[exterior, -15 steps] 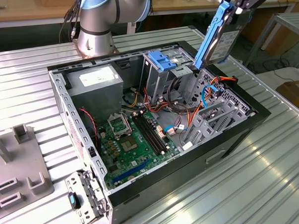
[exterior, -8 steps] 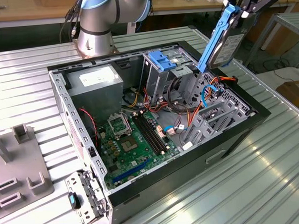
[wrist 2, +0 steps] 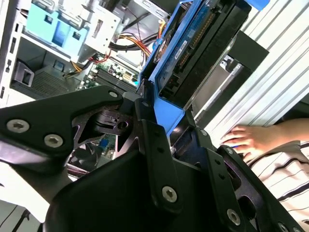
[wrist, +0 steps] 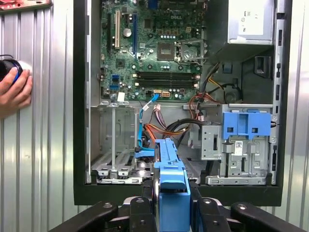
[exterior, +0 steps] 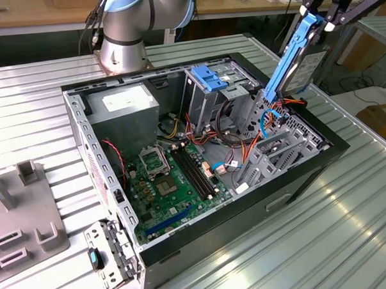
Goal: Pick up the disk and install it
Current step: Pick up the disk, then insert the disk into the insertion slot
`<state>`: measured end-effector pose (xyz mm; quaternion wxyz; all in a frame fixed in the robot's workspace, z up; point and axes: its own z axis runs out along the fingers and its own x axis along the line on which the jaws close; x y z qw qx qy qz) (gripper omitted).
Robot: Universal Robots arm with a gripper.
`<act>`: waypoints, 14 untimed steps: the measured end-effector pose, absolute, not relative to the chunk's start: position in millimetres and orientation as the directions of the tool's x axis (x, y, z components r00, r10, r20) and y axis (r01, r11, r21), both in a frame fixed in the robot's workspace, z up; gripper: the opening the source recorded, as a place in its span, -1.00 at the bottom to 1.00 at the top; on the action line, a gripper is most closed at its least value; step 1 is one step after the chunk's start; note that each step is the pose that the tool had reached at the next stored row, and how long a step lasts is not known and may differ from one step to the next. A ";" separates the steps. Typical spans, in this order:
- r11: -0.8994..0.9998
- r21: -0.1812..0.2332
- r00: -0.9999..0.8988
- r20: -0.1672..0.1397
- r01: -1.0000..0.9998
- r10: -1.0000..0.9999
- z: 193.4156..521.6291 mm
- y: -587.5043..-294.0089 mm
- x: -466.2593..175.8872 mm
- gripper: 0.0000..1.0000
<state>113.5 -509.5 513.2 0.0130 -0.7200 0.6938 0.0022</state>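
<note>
**Currently: Disk Clamped at One End, Above the Drive Bay**

1. Disk. The disk (exterior: 292,58) hangs on edge, steeply tilted, over the far corner of the open computer case (exterior: 248,226) on the exterior view's right. Its lower end reaches the case rim beside the grey drive bay (exterior: 270,147). Whether it touches the bay cannot be told.

2. Claw. The gripper (exterior: 319,20) is closed on the disk's upper short end, one finger on each flat side, as the first wrist view shows (wrist: 172,205). This grasp probably leaves the long blue rails free of obstruction.

3. Orientation. In the first wrist view the disk points along the case towards the empty bay (wrist: 113,145). The steep angle appears chosen to clear the cables (wrist: 159,123) and the blue latch piece (exterior: 209,76).

4. Surroundings. The motherboard (exterior: 175,183) lies on the case floor, well apart from the disk. A person's hand (wrist: 14,92) rests on the ribbed table (exterior: 313,254), outside the case.
</note>
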 end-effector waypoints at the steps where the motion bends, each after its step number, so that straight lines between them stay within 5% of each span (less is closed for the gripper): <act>1: -0.037 -0.016 0.037 -0.020 -0.999 -0.999 513.2 -512.7 113.5 -0.26; 14: -0.037 -0.015 0.037 -0.003 -0.999 -0.999 513.1 -564.9 113.5 -0.26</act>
